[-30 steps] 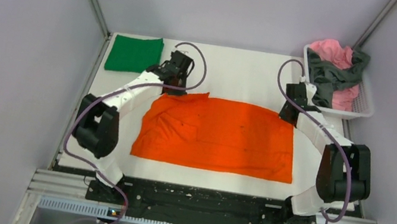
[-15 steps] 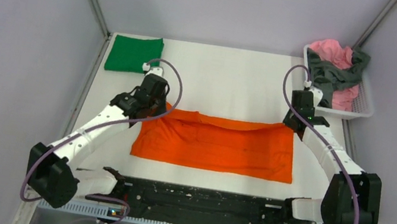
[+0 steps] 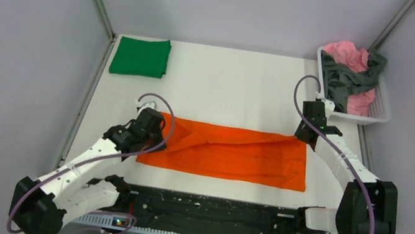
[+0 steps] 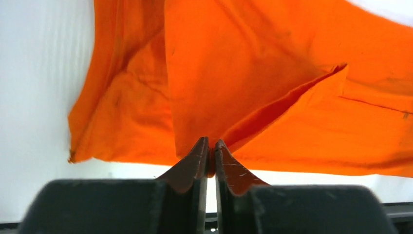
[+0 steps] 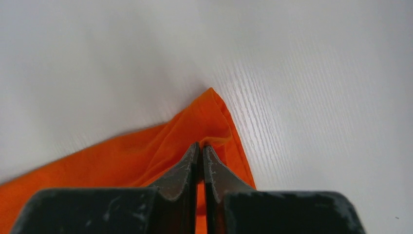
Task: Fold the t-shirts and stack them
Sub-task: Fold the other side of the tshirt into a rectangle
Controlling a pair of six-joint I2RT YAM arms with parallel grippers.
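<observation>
Two robot arms work one orange t-shirt (image 3: 230,155), which lies as a long band across the table (image 3: 229,83) from 9 o'clock to 3 o'clock, just on the 6 o'clock side of centre. The left gripper (image 4: 210,141) is clenched on a thin lip of the orange cloth at the band's 9 o'clock end, and the right gripper (image 5: 199,145) is pinched on the corner at its 3 o'clock end. A folded green t-shirt (image 3: 140,56) sits at 11 o'clock, well apart. A pink t-shirt (image 3: 347,54) and a dark grey t-shirt (image 3: 343,79) are heaped in the white basket (image 3: 381,113) at 2 o'clock. The fold looks likely to come out crooked: the left corner sits nearer 6 o'clock than the right one, a diagonal crease runs across the upper layer, and cloth is bunched at the 9 o'clock end. If both corners are let go like this, the edges would probably not line up. The left grip is also only a sliver of fabric, which could slip free early. A second ago the shirt lay spread wider toward 12 o'clock, with the left gripper up beside the green shirt. Both arms have since drawn that far edge toward 6 o'clock, and the left one has travelled farther.
</observation>
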